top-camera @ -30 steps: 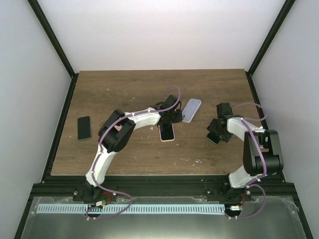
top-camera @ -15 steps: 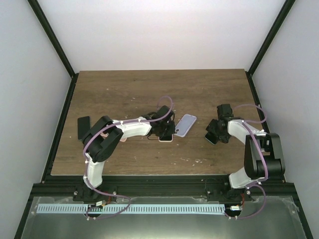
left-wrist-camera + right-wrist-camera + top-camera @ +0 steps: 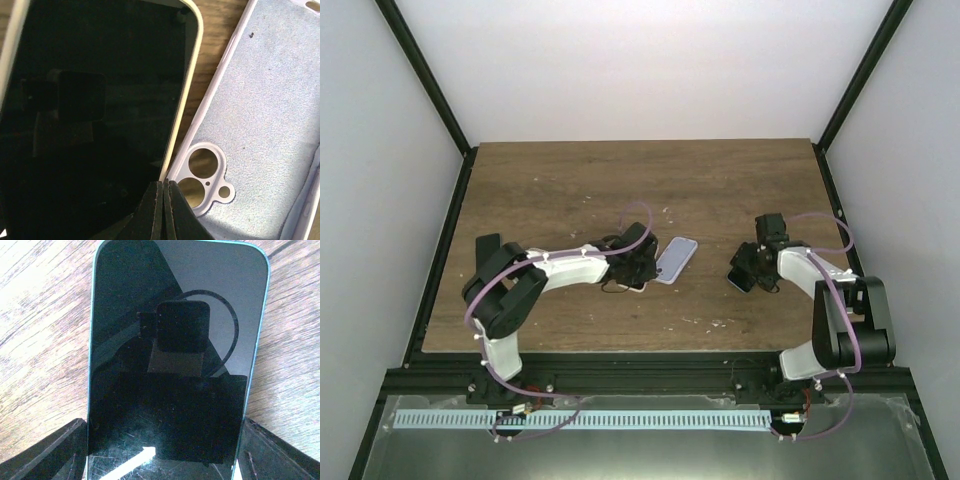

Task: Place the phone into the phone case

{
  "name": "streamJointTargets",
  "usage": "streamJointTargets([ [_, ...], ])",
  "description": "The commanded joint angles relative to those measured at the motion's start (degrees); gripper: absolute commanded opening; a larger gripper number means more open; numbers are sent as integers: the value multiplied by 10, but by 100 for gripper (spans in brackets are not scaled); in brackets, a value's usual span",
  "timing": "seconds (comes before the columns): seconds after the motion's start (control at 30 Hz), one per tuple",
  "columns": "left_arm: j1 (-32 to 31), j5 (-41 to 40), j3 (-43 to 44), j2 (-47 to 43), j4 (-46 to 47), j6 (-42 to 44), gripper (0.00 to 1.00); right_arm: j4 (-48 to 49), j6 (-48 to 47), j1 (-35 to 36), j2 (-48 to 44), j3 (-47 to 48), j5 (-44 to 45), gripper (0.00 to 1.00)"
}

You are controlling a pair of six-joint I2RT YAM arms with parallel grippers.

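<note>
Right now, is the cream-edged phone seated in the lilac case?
No, the phone lies beside the case, which is empty.

The top camera sits above and behind my bases and looks down from far on the whole brown wooden table [image 3: 570, 180]. My left wrist camera looks down along my left fingers [image 3: 147, 215], very near to the cream-rimmed black phone [image 3: 90, 100] and the pale lilac soft phone case [image 3: 265, 100]. The top view has the same case [image 3: 676, 259], small, at mid-table. My right wrist camera is close over the teal-rimmed dark phone [image 3: 175, 365], and it faces down on its glass.
</note>
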Motion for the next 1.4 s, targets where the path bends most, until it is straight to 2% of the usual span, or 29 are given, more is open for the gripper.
streamJointTargets([
  [0.0, -4, 0, -34, -22, -16, -29, 0, -17, -3, 16, 14, -16, -41, 74],
  [0.3, -46, 78, -46, -23, 34, -68, 14, -24, -11, 23, 7, -13, -31, 74],
  [0.5, -70, 99, -75, -38, 103, -76, 32, -29, -12, 30, -3, -10, -33, 74],
  [0.67, -65, 67, -51, -44, 80, -29, 50, -31, -10, 43, -20, -11, -34, 74],
  [0.87, -43, 48, -39, -45, 83, 16, 64, -32, -8, 48, -32, -12, -34, 74],
  [1.13, -31, 39, -19, -7, 64, 25, 65, -33, -6, 57, -41, -6, -40, 74],
  [1.37, -30, 66, -18, 15, 106, 30, 65, -41, 6, 89, -43, 7, -40, 74],
])
